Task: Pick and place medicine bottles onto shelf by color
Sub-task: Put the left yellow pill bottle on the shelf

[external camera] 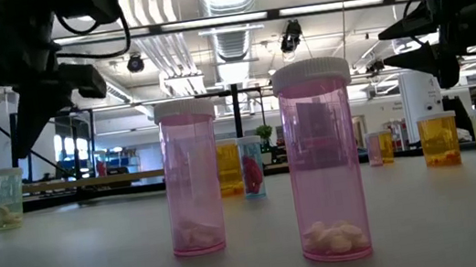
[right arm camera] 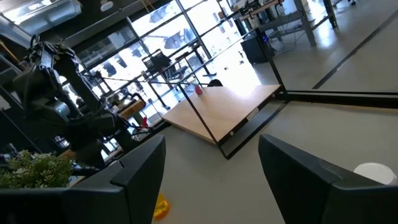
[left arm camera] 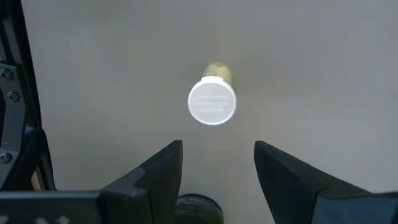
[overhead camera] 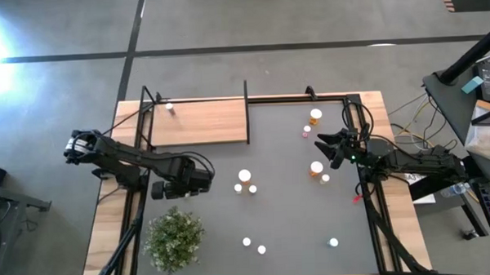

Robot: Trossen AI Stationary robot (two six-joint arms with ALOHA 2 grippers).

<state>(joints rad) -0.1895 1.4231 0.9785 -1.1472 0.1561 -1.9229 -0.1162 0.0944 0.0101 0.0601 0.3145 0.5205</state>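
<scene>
Two grippers are up, both with jaws parted and nothing between them. Our left gripper (left arm camera: 214, 163) hangs over the table's left half, looking straight down on a white-capped yellowish bottle (left arm camera: 212, 99) just ahead of its fingers. Our right gripper (overhead camera: 333, 142) hovers by the table's right edge, near the orange bottles (overhead camera: 316, 169). The shelf (overhead camera: 199, 121) fills the table's far-left corner, with one bottle (overhead camera: 170, 107) already on it. We judge the left grasp is next: centre the cap between the fingers, descend vertically, close low on the body, and avoid tipping it.
</scene>
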